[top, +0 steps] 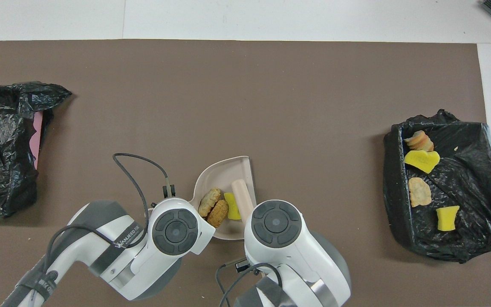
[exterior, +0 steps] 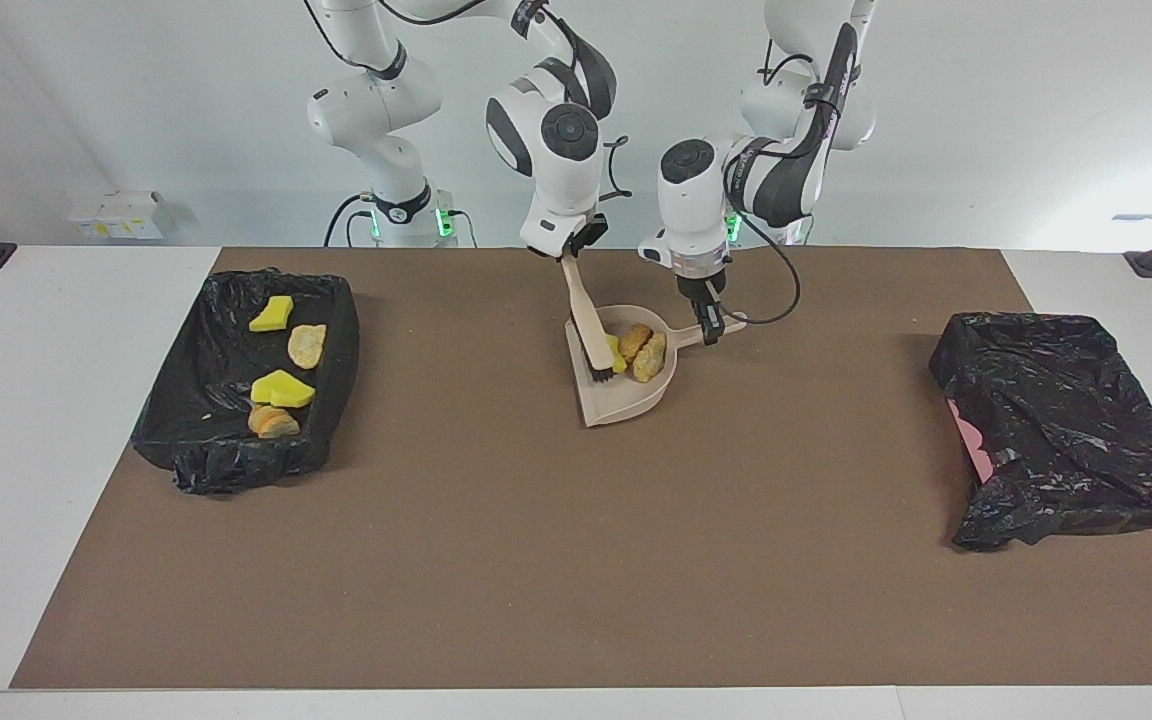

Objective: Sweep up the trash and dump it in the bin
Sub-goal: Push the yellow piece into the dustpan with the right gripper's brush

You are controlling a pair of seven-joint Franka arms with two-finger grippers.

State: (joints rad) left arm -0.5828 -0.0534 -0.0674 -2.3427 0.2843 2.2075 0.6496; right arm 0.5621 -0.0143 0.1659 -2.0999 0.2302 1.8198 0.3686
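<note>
While the dustpan (exterior: 626,385) is braced flat on the bench (exterior: 576,560) by the left pincer (exterior: 708,328) clamped on its handle, the brush (exterior: 588,330), gripped in the right pincer (exterior: 572,252), is pressed inside, pinning a yellow sponge chunk (exterior: 616,354) against two bread lumps (exterior: 642,351); four pieces lie in the black-lined bin (exterior: 336,345).

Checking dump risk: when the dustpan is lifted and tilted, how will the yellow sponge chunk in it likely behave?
The yellow sponge chunk looks like foam, so probably light and squashy. Its flat-cut sides suggest sliding rather than rolling. Lying between the brush and bread lumps in the dustpan, it may snag briefly.
</note>
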